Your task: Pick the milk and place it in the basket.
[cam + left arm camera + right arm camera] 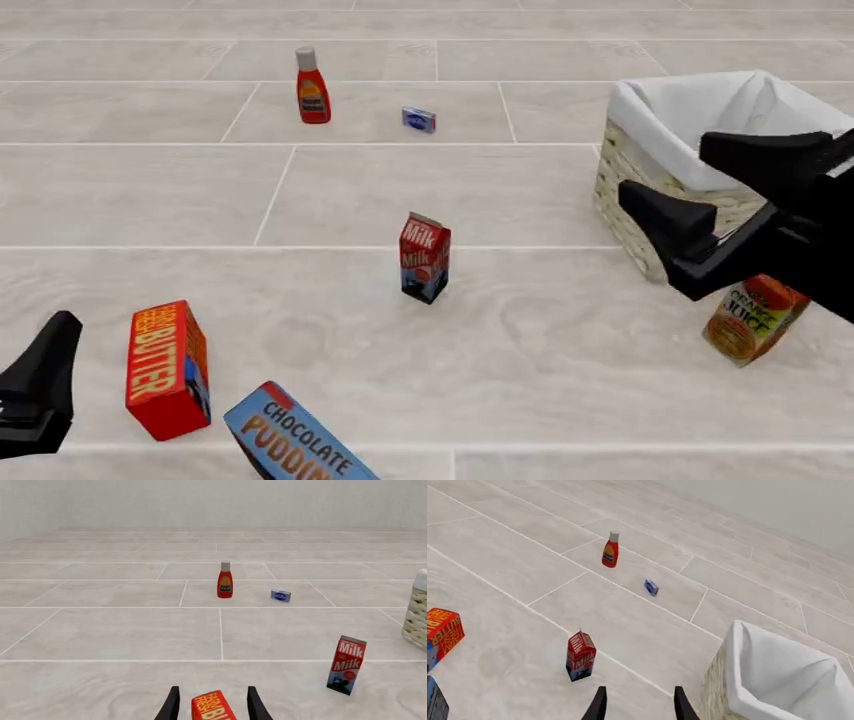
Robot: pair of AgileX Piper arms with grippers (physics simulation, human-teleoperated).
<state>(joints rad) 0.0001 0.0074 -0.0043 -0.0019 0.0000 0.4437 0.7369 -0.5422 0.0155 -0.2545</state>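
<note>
Nearest us in the front view lies the chocolate pudding box [291,440], tipped on its side at the near edge, with the red butter box [167,370] upright just to its left. Neither is our concern; we start from the milk [424,258].

We see the milk standing upright near the middle of the floor, untouched and apart from everything else. Nothing grips it, so we judge the task barely begun: the pick and the placing both remain.

To its right and a little farther off stands the basket [641,160], its white cloth lining folded over the rim; as far as we can see into it, nothing lies inside. Just near of the basket, at the far right, the orange juice carton [754,318] stands partly behind our right gripper [694,195].

That right gripper hangs in front of the basket with its fingers spread apart and nothing between them; its wrist view shows the milk ahead of the fingers. Our left gripper [212,707] sits low at the near left, fingers apart too, with the butter box showing between them there, though we cannot tell whether they touch it.

Far off on the left stand a red sauce bottle [311,88] and a small blue packet [419,119].

We judge the right arm better placed for the pick.
</note>
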